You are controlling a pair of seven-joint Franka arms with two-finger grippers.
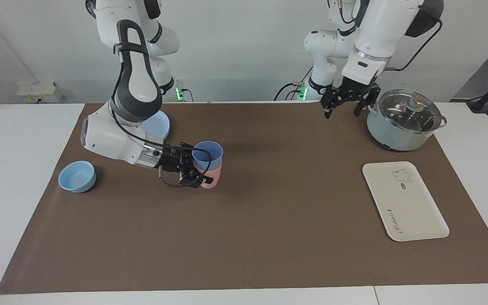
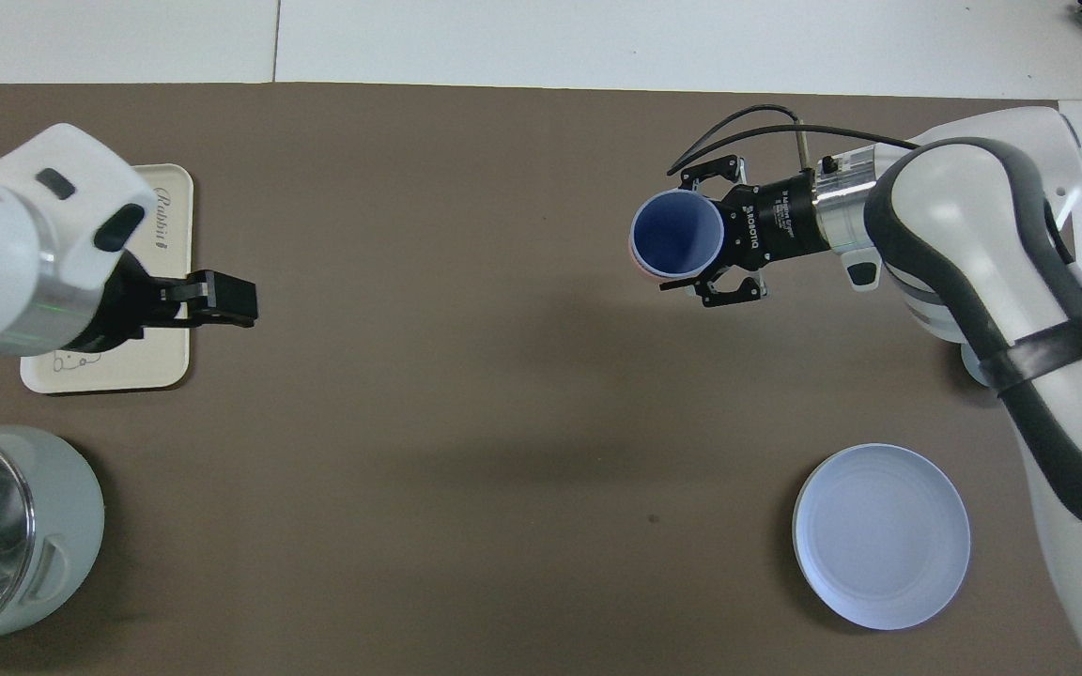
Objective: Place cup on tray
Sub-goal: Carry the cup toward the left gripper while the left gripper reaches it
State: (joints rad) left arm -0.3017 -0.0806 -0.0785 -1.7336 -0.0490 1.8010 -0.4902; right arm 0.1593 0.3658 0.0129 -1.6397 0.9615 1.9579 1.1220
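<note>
The periwinkle-blue cup is held nested in a pink tumbler above the brown mat, toward the right arm's end of the table. My right gripper is low and reaches in sideways; its fingers grip the stacked cups. From above the cup shows between the fingers of the right gripper. The cream tray with the bear drawing lies flat toward the left arm's end. My left gripper hangs open and empty, raised beside the pot; in the overhead view the left gripper covers part of the tray.
A pale green pot with a glass lid stands nearer to the robots than the tray, also in the overhead view. A round blue plate lies near the right arm's base. A shallow light-blue bowl sits at the right arm's end.
</note>
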